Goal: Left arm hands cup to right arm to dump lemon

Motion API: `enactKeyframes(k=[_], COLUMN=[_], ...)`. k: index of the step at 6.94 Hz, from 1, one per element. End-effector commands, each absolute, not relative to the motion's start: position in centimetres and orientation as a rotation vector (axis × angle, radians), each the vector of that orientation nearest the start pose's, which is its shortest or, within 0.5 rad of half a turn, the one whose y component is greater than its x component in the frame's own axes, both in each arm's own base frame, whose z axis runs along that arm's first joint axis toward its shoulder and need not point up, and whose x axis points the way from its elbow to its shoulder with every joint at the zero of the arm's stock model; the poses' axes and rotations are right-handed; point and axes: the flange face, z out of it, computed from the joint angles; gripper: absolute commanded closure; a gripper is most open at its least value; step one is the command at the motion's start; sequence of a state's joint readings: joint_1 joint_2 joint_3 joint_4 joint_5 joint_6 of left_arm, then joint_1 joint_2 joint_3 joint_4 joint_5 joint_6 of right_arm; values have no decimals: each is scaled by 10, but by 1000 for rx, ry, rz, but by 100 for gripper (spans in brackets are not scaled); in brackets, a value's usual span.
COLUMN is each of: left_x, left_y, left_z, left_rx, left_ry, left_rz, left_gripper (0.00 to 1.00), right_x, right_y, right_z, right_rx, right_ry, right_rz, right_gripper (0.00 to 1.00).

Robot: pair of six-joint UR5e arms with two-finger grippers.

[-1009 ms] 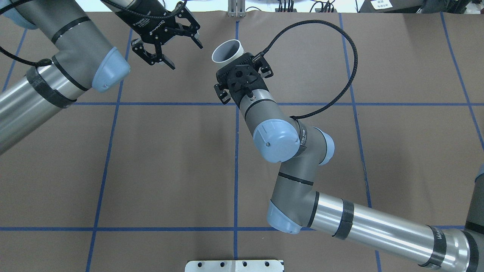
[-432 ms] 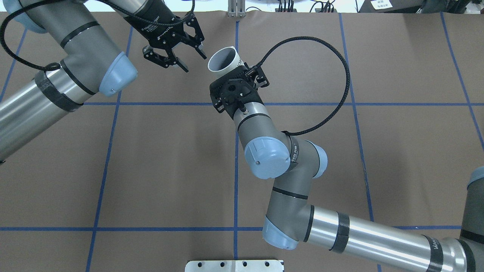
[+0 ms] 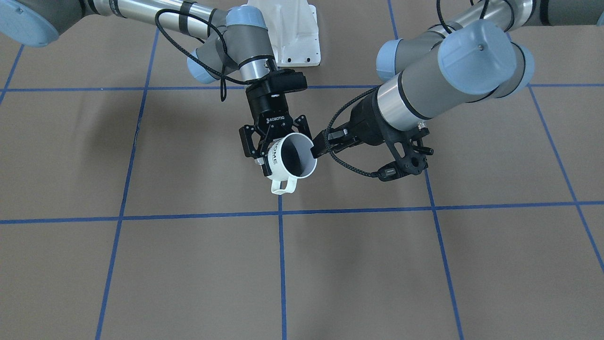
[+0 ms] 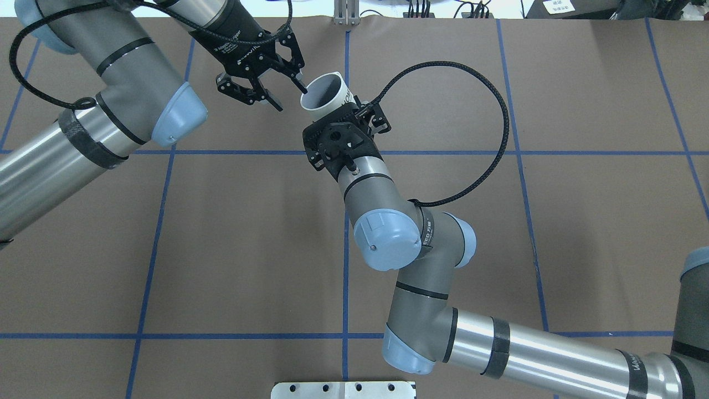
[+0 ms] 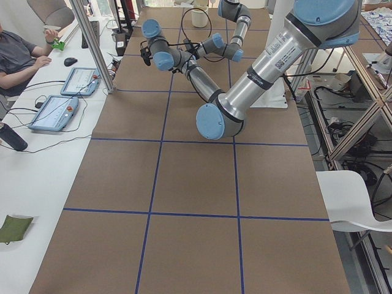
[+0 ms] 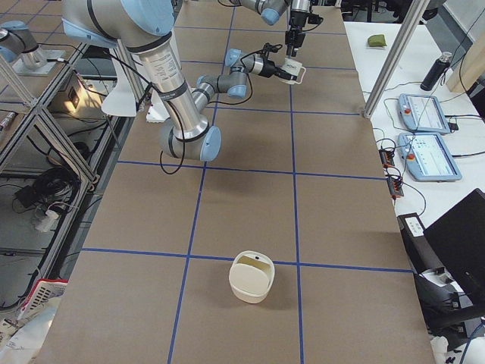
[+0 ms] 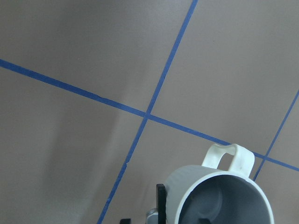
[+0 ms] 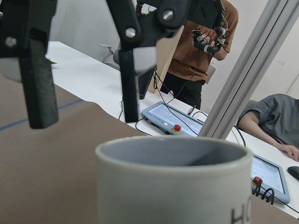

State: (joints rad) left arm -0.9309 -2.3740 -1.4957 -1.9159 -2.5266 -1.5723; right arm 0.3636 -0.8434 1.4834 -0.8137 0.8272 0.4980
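Observation:
The white cup (image 4: 324,94) with its "HOME" lettering hangs tilted in the air above the brown table, its handle low in the front view (image 3: 292,160). My right gripper (image 4: 338,113), on the arm with the looped braided cable, is closed around the cup. The left wrist view shows the cup (image 7: 219,196) from its open mouth with one finger (image 7: 161,203) outside it. My left gripper (image 4: 290,97) is closing, and one fingertip (image 4: 302,87) is right at the cup's rim. In the right wrist view the spread fingers (image 8: 128,70) stand just beyond the cup (image 8: 173,186). No lemon shows.
A white container (image 6: 252,277) stands on the table near the right end, far from both grippers. The robot's base plate (image 4: 343,389) is at the near edge. Operators and tablets (image 5: 61,98) line the side table. Blue tape lines grid the table (image 4: 249,249).
My left gripper has moved right and down toward the cup, and is closing. My right arm has carried the cup a little to the left, so the gap between them has closed.

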Motion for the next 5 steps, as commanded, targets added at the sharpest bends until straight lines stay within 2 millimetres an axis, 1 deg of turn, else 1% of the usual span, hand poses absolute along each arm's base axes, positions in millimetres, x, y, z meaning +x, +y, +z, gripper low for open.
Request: enactKeyframes(k=[1,3,5], left_x=[381,388,392], left_y=[-585,-581,-580], left_z=[136,136,137], left_rx=[-328,-334,-339], left_ry=[1254,1252,1249], left_rz=[-276,-267,-264], left_gripper=[54,59,67], right_x=[-576,-577,-578], right_y=[-422,-421,-421], right_z=[158,152,150], right_rx=[1327,1327,1329], right_ry=[-570,-569,-571], right_rz=[-56,-57,-56], right_gripper=[63,62,61])
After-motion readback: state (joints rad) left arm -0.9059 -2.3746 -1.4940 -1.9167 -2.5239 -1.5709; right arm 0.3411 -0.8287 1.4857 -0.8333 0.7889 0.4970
